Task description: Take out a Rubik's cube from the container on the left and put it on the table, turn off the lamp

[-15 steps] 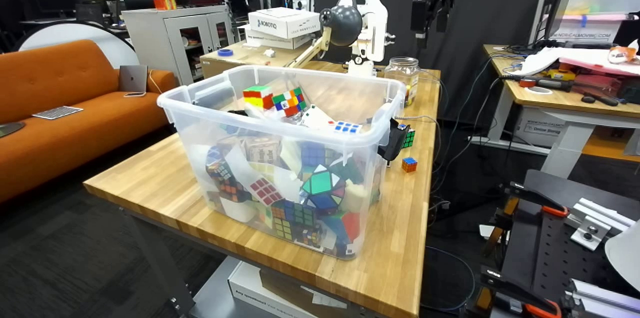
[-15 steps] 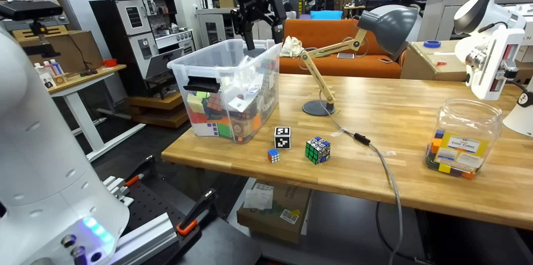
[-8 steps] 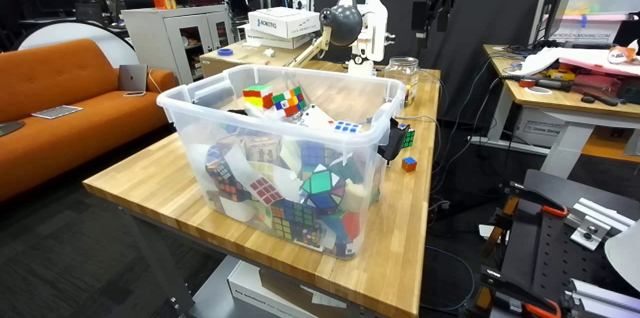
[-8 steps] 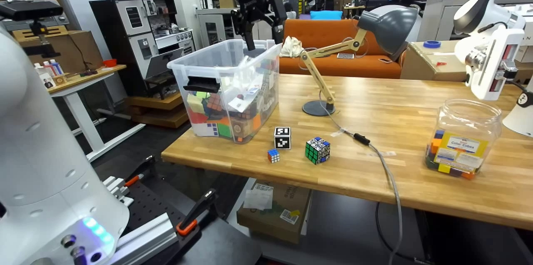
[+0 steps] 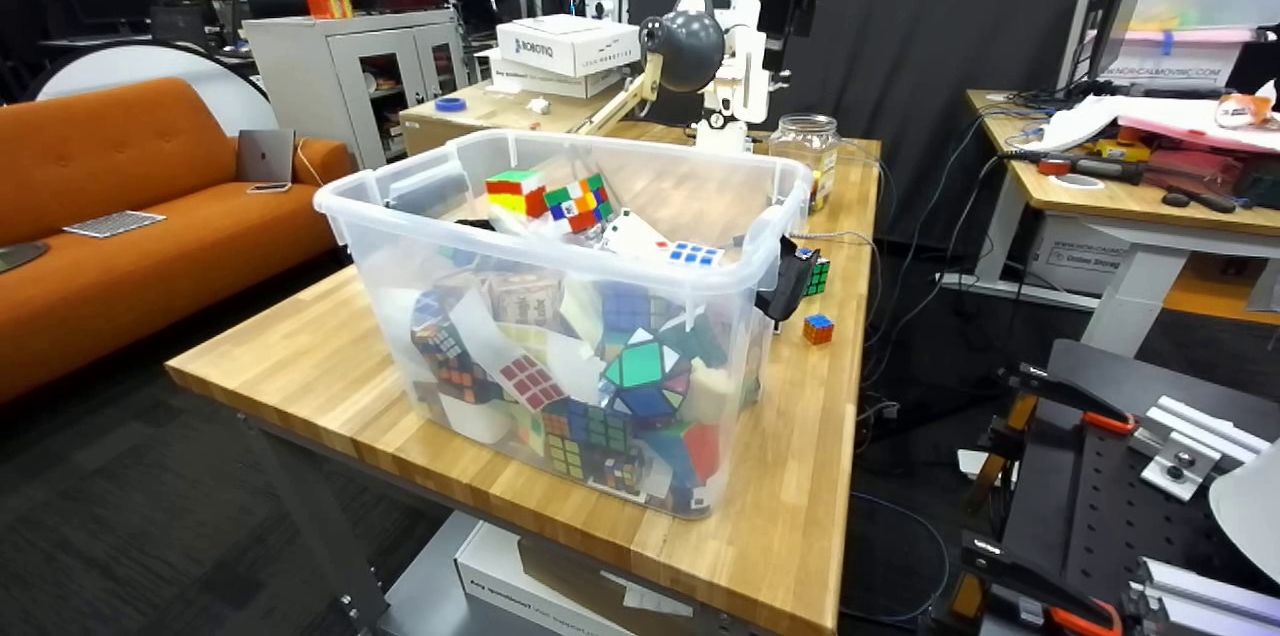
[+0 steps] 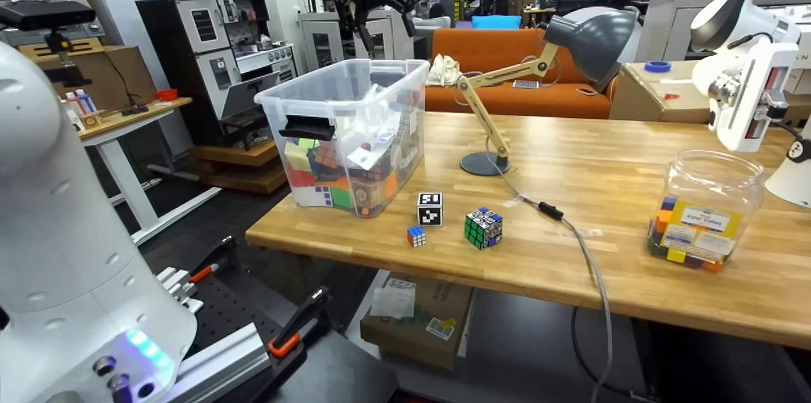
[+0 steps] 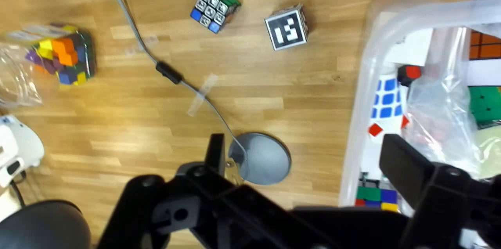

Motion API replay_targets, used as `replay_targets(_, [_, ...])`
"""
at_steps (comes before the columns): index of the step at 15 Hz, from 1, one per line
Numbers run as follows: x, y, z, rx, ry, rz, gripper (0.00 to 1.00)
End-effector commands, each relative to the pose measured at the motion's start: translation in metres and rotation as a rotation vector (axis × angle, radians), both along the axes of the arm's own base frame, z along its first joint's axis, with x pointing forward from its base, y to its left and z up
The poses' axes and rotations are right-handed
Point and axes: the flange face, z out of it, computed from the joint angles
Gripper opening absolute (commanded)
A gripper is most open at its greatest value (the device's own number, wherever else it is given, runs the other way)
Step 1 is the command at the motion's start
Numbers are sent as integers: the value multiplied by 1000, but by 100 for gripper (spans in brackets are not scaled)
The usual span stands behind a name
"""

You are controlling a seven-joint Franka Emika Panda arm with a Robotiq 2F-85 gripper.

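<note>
The translucent container [image 5: 545, 251] stands at an end of the wooden table [image 6: 602, 149], filled with cubes and plastic wrapping. A mixed-colour Rubik's cube [image 5: 580, 204] lies near the top of the pile beside a red, green and yellow one [image 5: 516, 192]. My gripper [image 6: 389, 40] hangs above the container, jaws wide apart and nothing between them. From the wrist, the gripper [image 7: 303, 141] straddles the container's rim [image 7: 354, 135]: one finger overlaps the inside, the other the lamp's base [image 7: 266, 159]. The grey lamp [image 6: 592, 38] leans over the table; whether it is lit I cannot tell.
Near the container sit a green-sided cube [image 6: 483, 228], a black-and-white marker cube [image 6: 429, 210] and a tiny cube [image 6: 416, 236]. An inline switch [image 6: 550, 211] lies on the lamp cord. A clear jar [image 6: 706, 213] of blocks and a white robot arm [image 6: 754, 92] stand farther along.
My gripper was still half a second ago and has since risen, shifting left in both exterior views. Its jaws stay apart. The cubes, container and lamp have not moved.
</note>
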Motion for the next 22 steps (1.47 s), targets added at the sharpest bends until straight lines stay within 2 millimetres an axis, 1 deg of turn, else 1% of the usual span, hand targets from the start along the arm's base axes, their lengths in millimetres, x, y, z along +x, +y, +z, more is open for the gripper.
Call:
replay_targets(1, [21, 36, -2, -17, -45, 131, 100])
replay_targets(2, [27, 49, -5, -11, -52, 145, 100])
replay_targets(3, [13, 44, -2, -2, -40, 113, 100])
replay_targets(4, [15, 50, -5, 0, -37, 120, 100])
replay_targets(5, [15, 50, -7, 0, -34, 119, 100])
replay_targets(8, [15, 44, -3, 1, -41, 108, 100])
replay_targets(13, [15, 45, -3, 1, -40, 110, 100])
replay_targets(15, [17, 45, -10, -4, -44, 78, 100])
replay_targets(17, [24, 55, -16, 2, -45, 88, 100])
replay_targets(19, [36, 70, -18, 10, -63, 91, 100])
replay_targets(22, [60, 102, -16, 4, -125, 94, 100])
